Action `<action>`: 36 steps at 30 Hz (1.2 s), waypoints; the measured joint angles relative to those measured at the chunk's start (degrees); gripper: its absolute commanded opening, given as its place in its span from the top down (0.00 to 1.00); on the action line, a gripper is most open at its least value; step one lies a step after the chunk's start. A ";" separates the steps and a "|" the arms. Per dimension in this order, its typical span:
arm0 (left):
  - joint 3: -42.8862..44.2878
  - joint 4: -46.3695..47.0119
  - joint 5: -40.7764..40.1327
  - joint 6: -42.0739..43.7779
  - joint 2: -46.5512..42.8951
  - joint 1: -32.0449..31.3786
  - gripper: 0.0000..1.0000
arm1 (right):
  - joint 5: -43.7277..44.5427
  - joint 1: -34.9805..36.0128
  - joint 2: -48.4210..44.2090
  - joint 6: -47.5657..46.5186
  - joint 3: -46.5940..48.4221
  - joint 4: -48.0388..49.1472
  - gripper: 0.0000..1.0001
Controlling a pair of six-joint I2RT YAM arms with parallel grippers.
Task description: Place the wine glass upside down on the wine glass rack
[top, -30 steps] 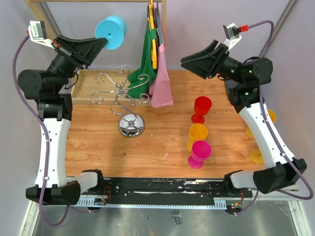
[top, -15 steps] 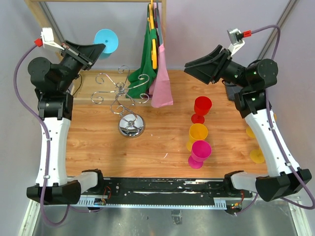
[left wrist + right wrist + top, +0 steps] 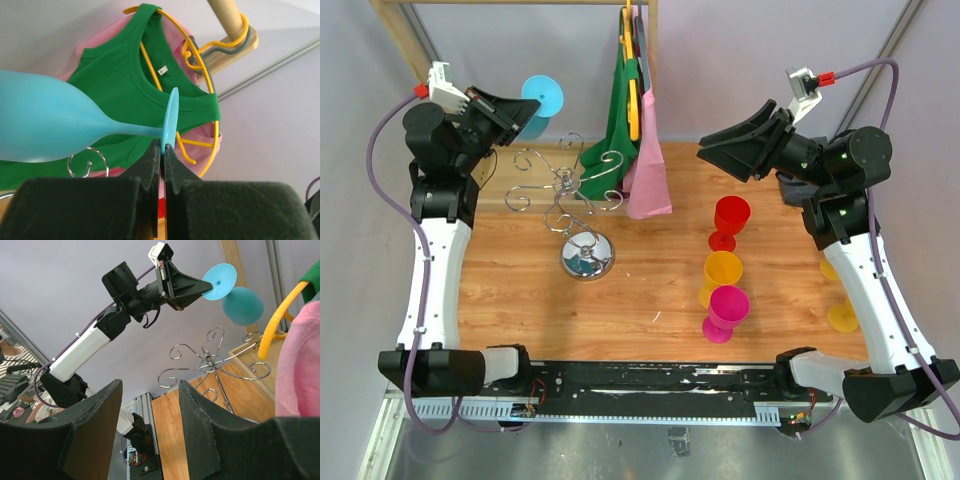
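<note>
The light blue wine glass (image 3: 542, 95) hangs in the air at the back left, above and behind the wine glass rack (image 3: 565, 185). My left gripper (image 3: 520, 110) is shut on the rim of its round foot (image 3: 171, 117), and the bowl (image 3: 45, 125) points down and toward the back. The chrome rack stands on the table on its domed base (image 3: 587, 255), with its curled hooks bare. The right wrist view shows the glass (image 3: 243, 305) higher than the rack (image 3: 212, 362). My right gripper (image 3: 705, 147) is open and holds nothing, raised at the back right and facing the rack.
A wooden rail (image 3: 405, 40) at the back carries green (image 3: 618, 110) and pink (image 3: 648, 170) garments on yellow hangers, close to the right of the glass. Red (image 3: 731, 215), yellow (image 3: 722, 270) and pink (image 3: 728, 305) glasses stand right of centre. More yellow glasses (image 3: 842, 317) stand behind the right arm.
My left arm has lowered its gripper, and the blue glass has turned and shifted a little with it. The right arm has moved slightly to the right.
</note>
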 measured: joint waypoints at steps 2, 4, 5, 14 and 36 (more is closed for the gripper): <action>0.00 -0.48 -0.24 0.22 0.63 0.00 1.00 | 0.00 0.00 -0.07 -0.28 0.00 -0.57 0.49; 0.00 -0.87 -0.24 0.37 1.36 0.00 1.00 | 0.00 0.00 -0.15 -0.57 0.00 -1.14 0.49; -0.02 -1.05 -0.20 0.39 1.73 0.00 1.00 | 0.00 0.00 -0.17 -0.68 0.00 -1.36 0.49; 0.13 -1.88 0.42 0.98 4.46 0.11 1.00 | 0.02 0.00 -0.20 -1.14 0.00 -1.73 0.49; 0.39 -9.53 5.33 4.61 5.95 0.92 1.00 | 0.42 -0.02 -0.15 -1.57 0.00 -3.17 0.49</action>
